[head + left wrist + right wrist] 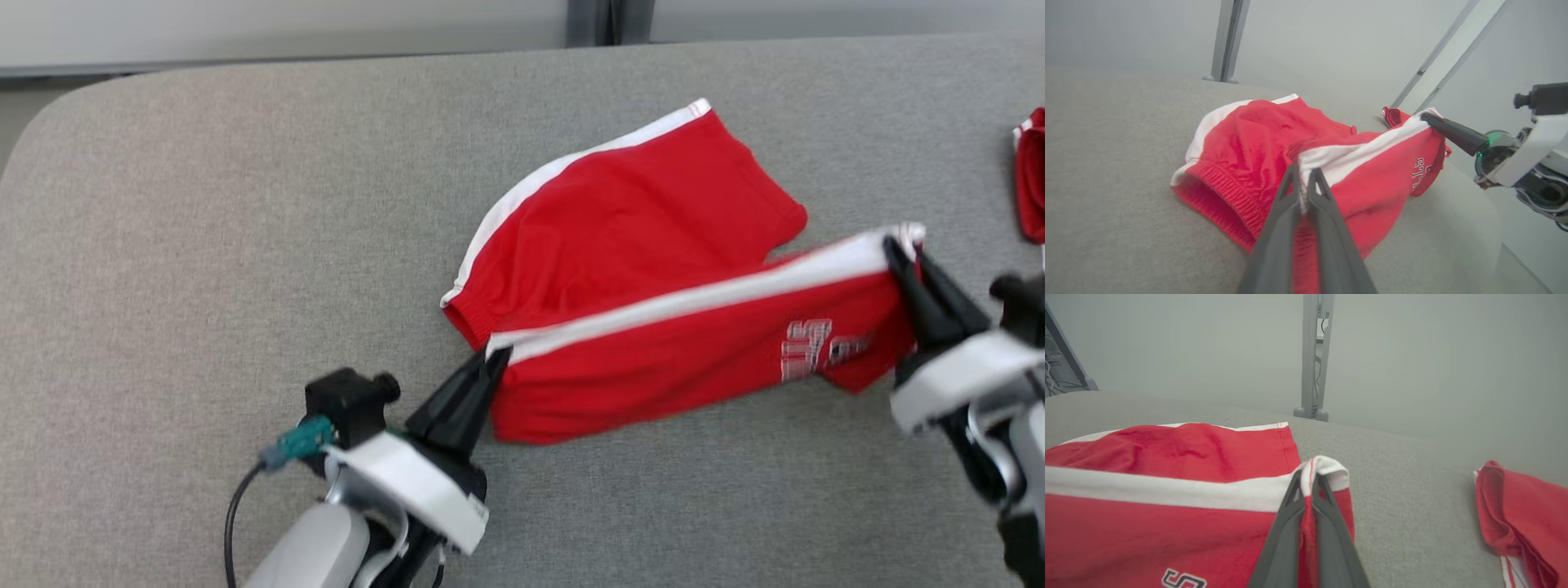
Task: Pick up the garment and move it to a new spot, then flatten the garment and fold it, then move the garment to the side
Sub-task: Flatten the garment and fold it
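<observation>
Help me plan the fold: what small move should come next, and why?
Probably swing the held leg forward onto the far leg. The left end effector grips the shorts' waistband corner, the right end effector the hem, and the far leg lies splayed on the table.

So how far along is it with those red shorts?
Done: the red shorts with white side stripes lie on the grey fabric tabletop, far leg spread fairly flat. In hand: the left claw pinches the waistband end and the right claw the hem of the near leg, stretched between them, apparently mid-fold. Left: finishing the fold and moving them aside, maybe by the second red garment.
</observation>
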`<state>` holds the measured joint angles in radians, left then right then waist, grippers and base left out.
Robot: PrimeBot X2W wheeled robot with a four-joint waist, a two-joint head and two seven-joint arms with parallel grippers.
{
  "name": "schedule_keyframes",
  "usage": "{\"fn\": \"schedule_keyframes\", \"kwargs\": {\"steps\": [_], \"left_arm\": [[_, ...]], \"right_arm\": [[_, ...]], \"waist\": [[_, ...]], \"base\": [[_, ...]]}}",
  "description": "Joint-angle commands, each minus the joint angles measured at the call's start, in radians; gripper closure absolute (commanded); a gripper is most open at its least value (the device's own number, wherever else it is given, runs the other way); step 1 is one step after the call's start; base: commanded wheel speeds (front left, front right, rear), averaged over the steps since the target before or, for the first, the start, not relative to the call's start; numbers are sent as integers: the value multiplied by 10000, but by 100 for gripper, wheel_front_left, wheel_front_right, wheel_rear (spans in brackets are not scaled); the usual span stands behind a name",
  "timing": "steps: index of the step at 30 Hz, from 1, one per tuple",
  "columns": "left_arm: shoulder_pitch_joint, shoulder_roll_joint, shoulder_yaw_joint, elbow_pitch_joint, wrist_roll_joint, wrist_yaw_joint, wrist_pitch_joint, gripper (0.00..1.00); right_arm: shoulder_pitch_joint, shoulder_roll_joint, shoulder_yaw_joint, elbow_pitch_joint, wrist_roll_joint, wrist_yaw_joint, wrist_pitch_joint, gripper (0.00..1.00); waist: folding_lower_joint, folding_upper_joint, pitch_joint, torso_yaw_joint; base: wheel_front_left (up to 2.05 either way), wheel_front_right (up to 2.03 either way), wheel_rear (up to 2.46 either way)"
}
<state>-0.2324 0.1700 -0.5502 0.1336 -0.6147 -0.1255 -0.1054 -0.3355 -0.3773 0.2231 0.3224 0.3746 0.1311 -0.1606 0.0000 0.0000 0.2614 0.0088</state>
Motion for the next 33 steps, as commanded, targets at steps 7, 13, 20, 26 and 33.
{"fn": "schedule_keyframes", "kwargs": {"steps": [7,13,20,26,33], "left_arm": [[-1685,-708,677,1087,-948,236,390,100],[-2771,-1009,675,1712,-1542,246,642,100],[-3821,-1116,421,2179,-1716,380,601,100],[-4241,-1139,292,2490,-1769,509,645,100],[-4561,-1139,71,2784,-1381,701,433,100]], "right_arm": [[-3195,62,720,2268,-374,-7,244,100],[-5094,-22,1309,3984,-172,-7,144,100],[-7021,-8,2256,5625,56,-7,-117,100],[-7940,159,2888,6557,341,-7,-369,96],[-8371,243,3555,7217,760,-7,-568,55]], "waist": [[0,0,964,675],[0,0,1606,1201],[0,0,2320,1592],[0,0,2531,1724],[0,0,2539,1758]], "base": [[0,0,0],[0,0,0],[0,0,0],[0,0,0],[0,0,0]]}}
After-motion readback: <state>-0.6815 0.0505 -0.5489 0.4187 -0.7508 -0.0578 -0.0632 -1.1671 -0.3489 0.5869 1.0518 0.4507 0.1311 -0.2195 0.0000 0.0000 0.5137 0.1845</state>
